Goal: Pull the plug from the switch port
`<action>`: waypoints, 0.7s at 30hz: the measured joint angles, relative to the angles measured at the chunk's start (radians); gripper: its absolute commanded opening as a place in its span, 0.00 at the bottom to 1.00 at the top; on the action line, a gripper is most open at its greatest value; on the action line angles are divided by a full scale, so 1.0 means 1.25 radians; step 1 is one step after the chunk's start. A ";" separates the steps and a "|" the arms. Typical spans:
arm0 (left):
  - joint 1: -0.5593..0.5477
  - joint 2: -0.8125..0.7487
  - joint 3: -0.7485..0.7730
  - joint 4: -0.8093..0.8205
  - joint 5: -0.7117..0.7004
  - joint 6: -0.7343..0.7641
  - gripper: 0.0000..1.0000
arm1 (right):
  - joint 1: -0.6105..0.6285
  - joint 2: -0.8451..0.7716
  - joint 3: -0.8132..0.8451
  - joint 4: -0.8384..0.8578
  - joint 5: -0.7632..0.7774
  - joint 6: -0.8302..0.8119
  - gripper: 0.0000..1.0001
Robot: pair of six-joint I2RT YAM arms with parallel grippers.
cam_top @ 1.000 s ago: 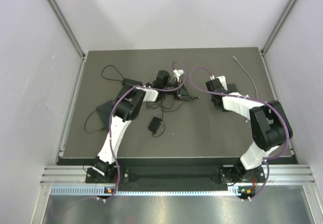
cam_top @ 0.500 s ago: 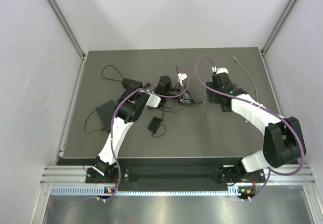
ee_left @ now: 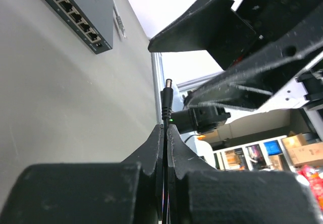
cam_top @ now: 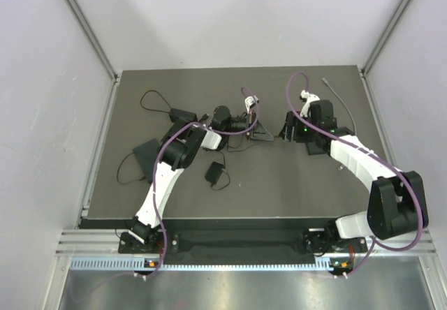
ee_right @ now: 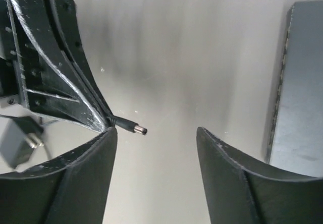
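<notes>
The left gripper (ee_left: 165,129) is closed tight on the rear of the plug (ee_left: 167,94), so the plug is out of its port and well apart from the switch (ee_left: 75,12). The long axis of the plug runs straight out from the left fingers, and its tip points toward the gap of the right gripper (ee_right: 155,133), whose jaws stand apart and hold nothing. The left arm is the nearer one, because it holds the plug. I count one held plug, one switch and two grippers.
</notes>
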 measured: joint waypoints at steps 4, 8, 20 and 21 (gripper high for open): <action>0.000 -0.007 -0.013 0.005 0.001 -0.003 0.00 | -0.013 -0.005 -0.014 0.030 -0.042 0.044 0.60; -0.001 -0.068 -0.050 -0.112 0.001 0.169 0.00 | -0.013 -0.018 -0.016 0.033 -0.049 0.063 0.58; -0.028 -0.286 -0.054 -0.691 -0.153 0.768 0.55 | -0.039 -0.056 -0.013 -0.003 -0.012 0.052 0.59; -0.030 -0.296 -0.063 -0.716 -0.166 0.802 0.58 | -0.047 -0.056 -0.011 -0.007 -0.009 0.047 0.59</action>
